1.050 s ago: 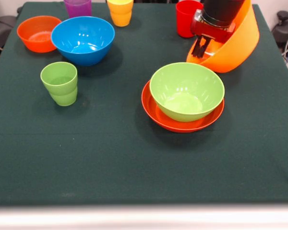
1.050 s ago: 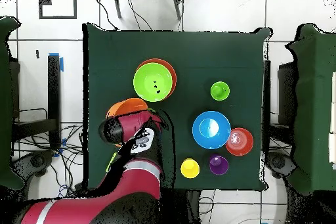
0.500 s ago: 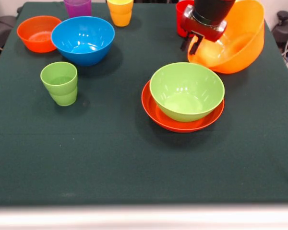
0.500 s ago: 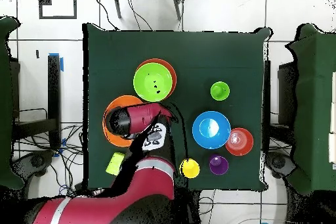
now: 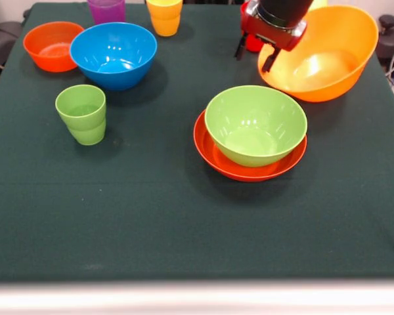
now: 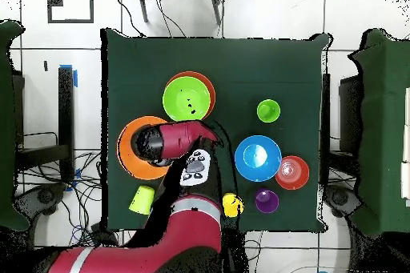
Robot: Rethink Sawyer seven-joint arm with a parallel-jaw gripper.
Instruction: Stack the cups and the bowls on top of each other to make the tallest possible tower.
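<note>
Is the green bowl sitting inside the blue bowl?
No, the green bowl sits in the red-orange bowl; the blue bowl stands empty.

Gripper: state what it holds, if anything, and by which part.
Nothing. The gripper hangs open beside the near rim of the orange-yellow bowl, which sits upright on the table.

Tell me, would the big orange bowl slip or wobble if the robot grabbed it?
The big orange bowl looks glossy, so it may slip between the thin fingers. Its rounded sides and small base suggest it could rock or tip if gripped at one rim. It looks like stiff plastic, probably light for its size.
</note>
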